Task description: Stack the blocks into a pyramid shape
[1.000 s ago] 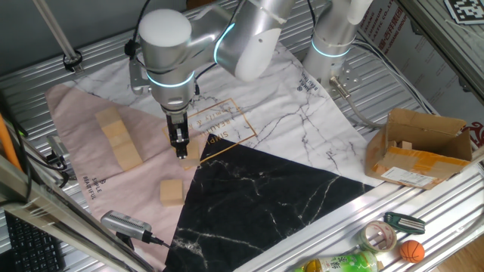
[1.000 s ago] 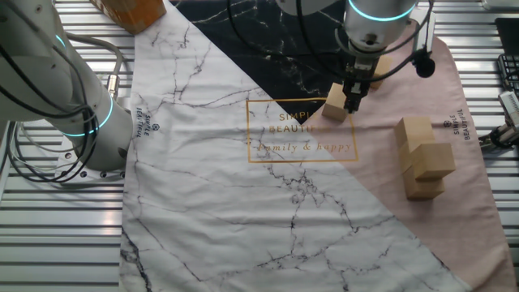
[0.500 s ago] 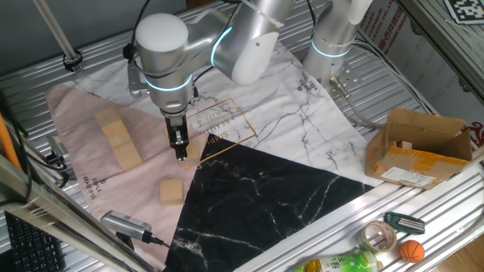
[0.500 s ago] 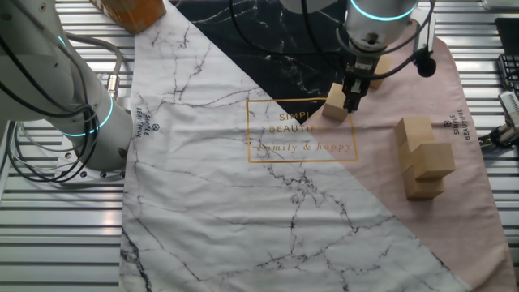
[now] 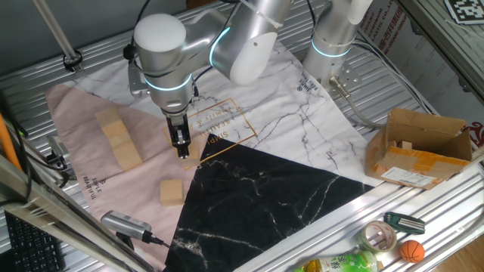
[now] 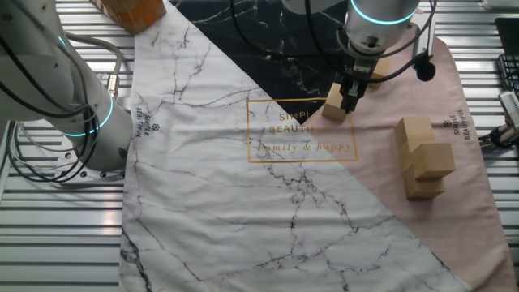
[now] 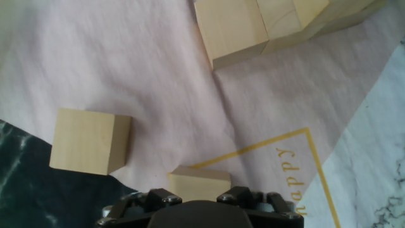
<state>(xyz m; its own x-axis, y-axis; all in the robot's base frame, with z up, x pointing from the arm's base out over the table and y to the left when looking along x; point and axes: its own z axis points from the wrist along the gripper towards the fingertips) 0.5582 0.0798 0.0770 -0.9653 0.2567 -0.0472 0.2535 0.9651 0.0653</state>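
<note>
The light, rigid block [image 6: 336, 104] is on the cloth below the gripper [image 6: 352, 102].

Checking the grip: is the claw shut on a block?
Cannot tell. The claw sits at a block, but whether its fingertips grip it can't be made out.

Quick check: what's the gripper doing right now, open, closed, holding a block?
Gripper: at a wooden block, beside the gold lettering on the cloth; cannot tell whether it is open or holding the block.
</note>
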